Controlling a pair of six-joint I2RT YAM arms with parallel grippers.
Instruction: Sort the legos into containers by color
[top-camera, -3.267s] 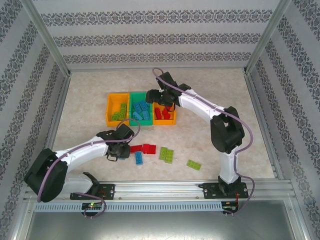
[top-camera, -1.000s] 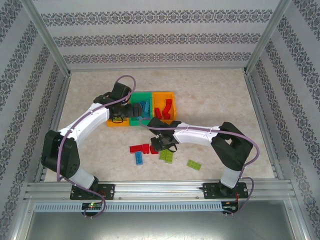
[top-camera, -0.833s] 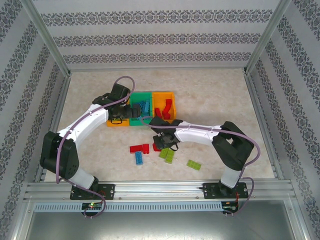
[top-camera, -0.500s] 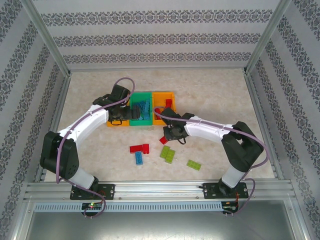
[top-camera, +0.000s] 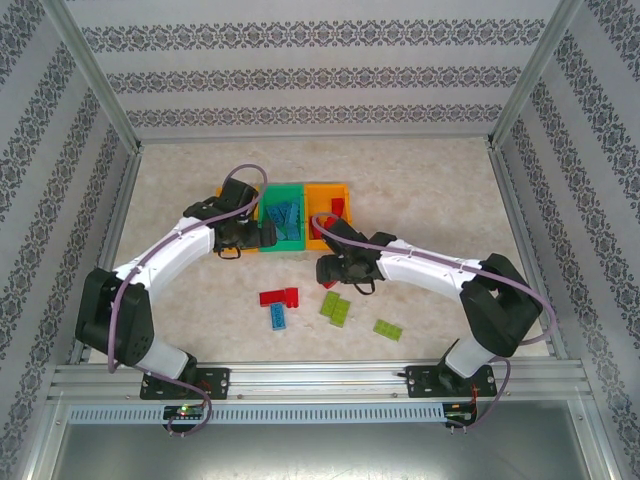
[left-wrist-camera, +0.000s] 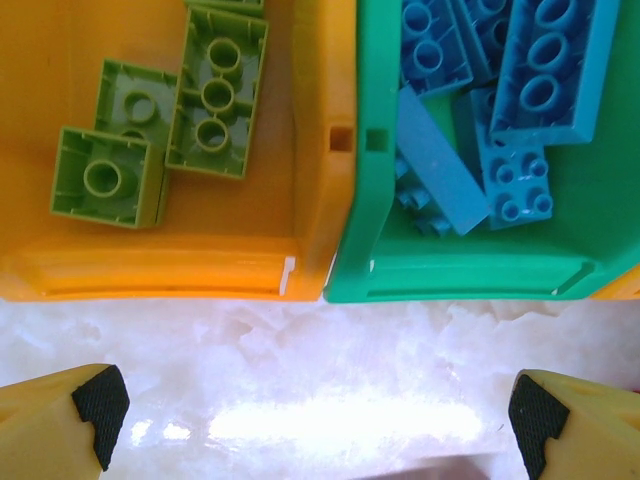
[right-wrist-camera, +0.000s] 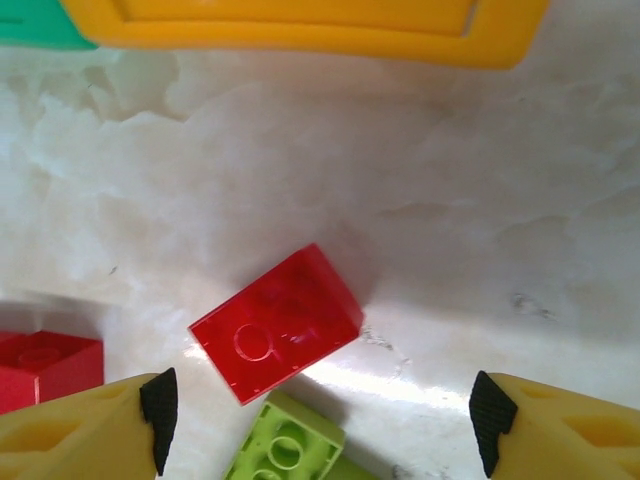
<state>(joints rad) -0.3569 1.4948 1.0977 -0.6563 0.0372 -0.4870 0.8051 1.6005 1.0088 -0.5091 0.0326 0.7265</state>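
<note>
In the top external view, the right jaws are found at mid-frame, just below the right-hand orange bin (top-camera: 331, 203). They have been spread within the last second; half a second earlier a red piece was carried in them. The left jaws are held wide open over the lower rim where the green bin (top-camera: 285, 215) meets its orange neighbour. A red pair (top-camera: 280, 297), a blue brick (top-camera: 277, 316) and a lime pair (top-camera: 335, 308) are left loose on the worktop (top-camera: 430, 200) at lower centre.

In the left wrist view, the left jaws are seen open and empty at the bottom corners. Lime bricks (left-wrist-camera: 160, 130) are held in the left-hand orange bin (left-wrist-camera: 322, 210) and blue bricks (left-wrist-camera: 500, 100) in the green bin.

In the right wrist view, the red brick (right-wrist-camera: 277, 322) is shown lying askew on the worktop between the opened right jaws, well clear of the orange rim at the top edge. It is judged to have been let go short of its bin, so a fresh grasp and lift would be needed. A second red brick (right-wrist-camera: 45, 365) and a lime brick (right-wrist-camera: 285, 440) lie just beside it.
</note>
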